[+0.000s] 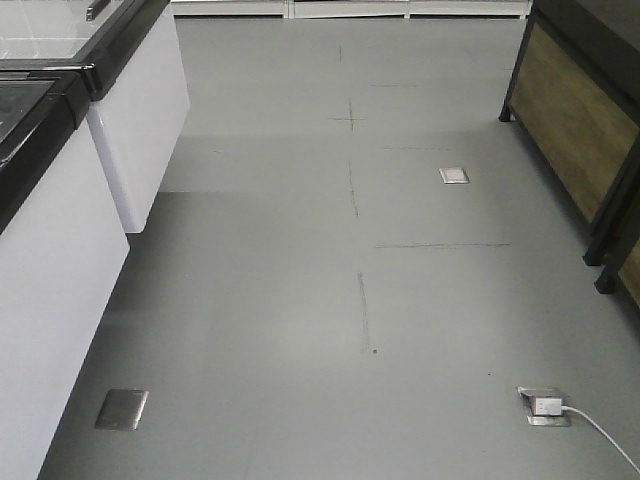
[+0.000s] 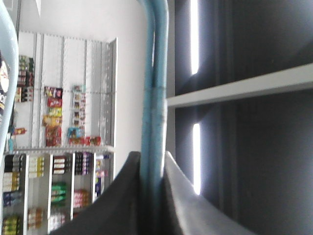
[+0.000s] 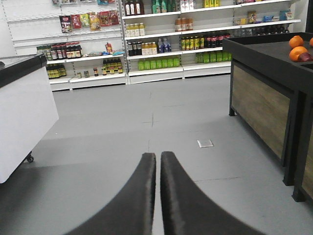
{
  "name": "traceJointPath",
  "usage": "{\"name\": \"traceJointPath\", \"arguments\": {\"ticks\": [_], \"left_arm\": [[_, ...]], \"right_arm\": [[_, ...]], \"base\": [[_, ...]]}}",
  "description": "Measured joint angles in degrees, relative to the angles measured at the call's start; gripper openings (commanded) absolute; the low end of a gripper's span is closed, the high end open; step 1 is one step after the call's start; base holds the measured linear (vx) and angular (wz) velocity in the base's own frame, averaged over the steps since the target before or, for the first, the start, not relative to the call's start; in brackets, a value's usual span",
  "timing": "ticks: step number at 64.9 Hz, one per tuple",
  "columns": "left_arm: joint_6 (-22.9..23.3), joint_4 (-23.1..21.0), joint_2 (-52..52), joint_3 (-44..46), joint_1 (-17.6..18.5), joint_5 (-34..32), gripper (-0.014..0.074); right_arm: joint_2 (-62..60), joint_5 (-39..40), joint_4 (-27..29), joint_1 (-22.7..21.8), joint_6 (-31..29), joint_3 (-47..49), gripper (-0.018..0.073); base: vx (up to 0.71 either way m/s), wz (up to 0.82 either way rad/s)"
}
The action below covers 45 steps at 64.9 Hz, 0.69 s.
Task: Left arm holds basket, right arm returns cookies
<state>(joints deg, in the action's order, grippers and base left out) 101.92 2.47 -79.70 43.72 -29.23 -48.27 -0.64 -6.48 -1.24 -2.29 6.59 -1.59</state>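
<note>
In the left wrist view my left gripper [image 2: 151, 155] is shut on the light-blue basket's two flat handles [image 2: 155, 73], which run straight up between its dark fingers [image 2: 122, 196]. A curved piece of the basket rim [image 2: 9, 73] shows at the far left edge. A dark patch sits beside that rim, and I cannot tell whether it is the cookies. My right gripper [image 3: 158, 155] is shut with nothing between its fingers, and it points out over the bare grey floor towards the shelves. Neither arm appears in the front view.
White chest freezers [image 1: 60, 250] line the left of the aisle. A black stand with wood panels [image 1: 575, 110] is on the right, with oranges [image 3: 297, 49] on top. Floor sockets [image 1: 453, 175] [image 1: 122, 408], one with a white cable [image 1: 543, 405]. Stocked shelves [image 3: 161, 49] stand ahead.
</note>
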Motion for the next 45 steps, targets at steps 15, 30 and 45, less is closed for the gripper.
{"name": "traceJointPath", "arguments": {"ticks": [15, 30, 45], "left_arm": [[3.7, 8.4, 0.0, 6.0, 5.9, 0.9, -0.0006], [4.6, 11.5, 0.0, 8.2, 12.4, 2.1, -0.0006], [5.7, 14.7, 0.0, 8.2, 20.4, 6.8, -0.0006]], "right_arm": [[0.0, 0.0, 0.0, 0.0, 0.0, 0.0, -0.0006], [0.0, 0.0, 0.0, 0.0, 0.0, 0.0, -0.0006], [0.0, 0.0, 0.0, 0.0, 0.0, 0.0, -0.0006]], "base": [[0.0, 0.0], [0.0, 0.0], [0.0, 0.0]]}}
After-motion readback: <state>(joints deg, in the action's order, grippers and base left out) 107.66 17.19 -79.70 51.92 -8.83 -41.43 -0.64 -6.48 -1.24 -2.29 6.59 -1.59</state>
